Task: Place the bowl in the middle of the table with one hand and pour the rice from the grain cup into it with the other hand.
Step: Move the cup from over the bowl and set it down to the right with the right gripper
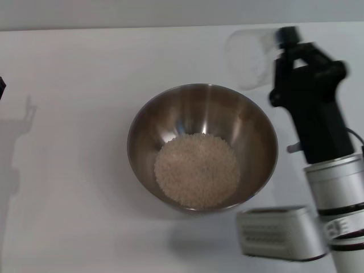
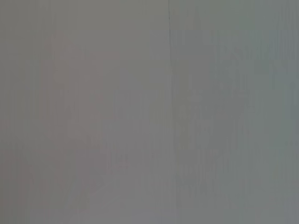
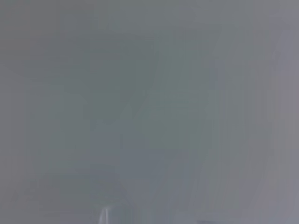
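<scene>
The steel bowl (image 1: 250,133) stands in the middle of the white table (image 1: 74,170). A round heap of pale rice (image 1: 196,169) lies in its bottom. The clear grain cup (image 1: 250,57) is behind the bowl to the right, blurred, and looks empty. My right gripper (image 1: 284,48) is at the cup's right side, and its black fingers (image 1: 289,36) seem closed on it. Of my left arm only a dark sliver (image 1: 1,86) shows at the table's left edge; its gripper is out of sight. Both wrist views show only plain grey.
My right arm's silver wrist and camera block (image 1: 281,232) hang over the front right of the table, close to the bowl's rim. The left arm's shadow (image 1: 17,131) falls on the left side of the table.
</scene>
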Controlling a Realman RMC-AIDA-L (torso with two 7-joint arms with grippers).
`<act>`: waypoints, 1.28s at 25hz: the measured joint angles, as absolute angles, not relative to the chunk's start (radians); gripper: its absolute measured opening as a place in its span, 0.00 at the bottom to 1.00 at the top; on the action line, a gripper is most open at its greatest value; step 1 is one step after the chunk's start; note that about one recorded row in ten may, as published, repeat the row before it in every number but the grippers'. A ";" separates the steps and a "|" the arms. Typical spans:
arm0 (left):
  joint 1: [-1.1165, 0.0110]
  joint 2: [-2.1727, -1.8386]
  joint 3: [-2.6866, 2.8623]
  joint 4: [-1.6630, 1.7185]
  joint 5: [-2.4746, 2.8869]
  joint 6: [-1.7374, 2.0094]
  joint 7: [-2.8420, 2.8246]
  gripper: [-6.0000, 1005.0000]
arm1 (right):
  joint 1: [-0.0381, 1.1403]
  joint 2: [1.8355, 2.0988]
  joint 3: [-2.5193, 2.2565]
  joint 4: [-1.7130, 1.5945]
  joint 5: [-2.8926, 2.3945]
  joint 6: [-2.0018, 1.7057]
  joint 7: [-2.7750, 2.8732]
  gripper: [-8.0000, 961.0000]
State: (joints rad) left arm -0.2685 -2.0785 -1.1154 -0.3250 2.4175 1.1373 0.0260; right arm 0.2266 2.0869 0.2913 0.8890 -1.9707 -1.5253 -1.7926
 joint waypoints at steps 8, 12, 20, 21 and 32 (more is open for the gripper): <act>-0.270 -2.079 -1.116 -0.325 2.417 1.137 0.026 0.82 | 0.213 2.077 0.336 0.881 -1.849 -1.541 -1.256 0.06; -0.270 -2.079 -1.115 -0.326 2.417 1.137 0.026 0.82 | 0.203 2.074 0.383 0.806 -1.846 -1.542 -0.874 0.06; -0.269 -2.079 -1.114 -0.329 2.418 1.137 0.026 0.82 | 0.194 2.081 0.370 0.683 -1.852 -1.642 -0.657 0.06; -0.269 -2.079 -1.114 -0.329 2.418 1.137 0.026 0.82 | 0.192 2.079 0.350 0.688 -1.852 -1.673 -0.686 0.06; -0.270 -2.079 -1.111 -0.331 2.422 1.137 0.026 0.82 | 0.234 2.084 0.392 0.418 -1.791 -1.536 -0.163 0.07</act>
